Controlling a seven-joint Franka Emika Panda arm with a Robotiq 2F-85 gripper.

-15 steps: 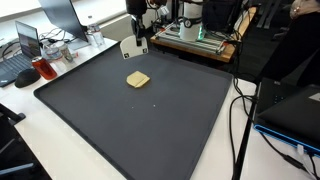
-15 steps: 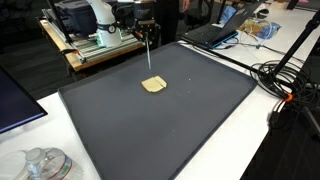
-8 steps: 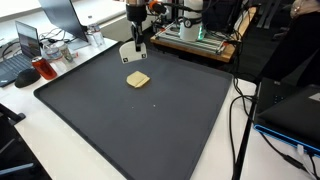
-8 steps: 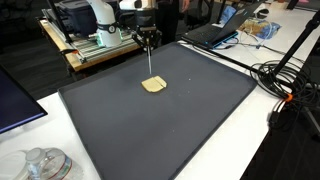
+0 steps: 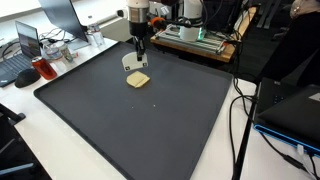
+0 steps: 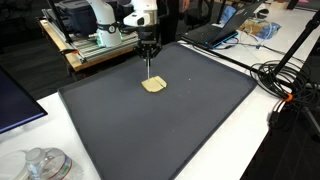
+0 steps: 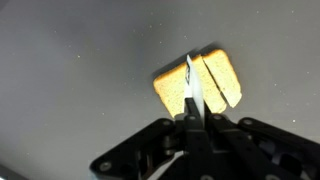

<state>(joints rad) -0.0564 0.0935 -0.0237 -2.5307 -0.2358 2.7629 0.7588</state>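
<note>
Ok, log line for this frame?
gripper shut on white card | card over cut bread slice | contact unclear | bread on dark mat

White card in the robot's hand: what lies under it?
A tan square piece on the dark mat. The white card, edge-on in the wrist view, hides a thin strip of it.
</note>
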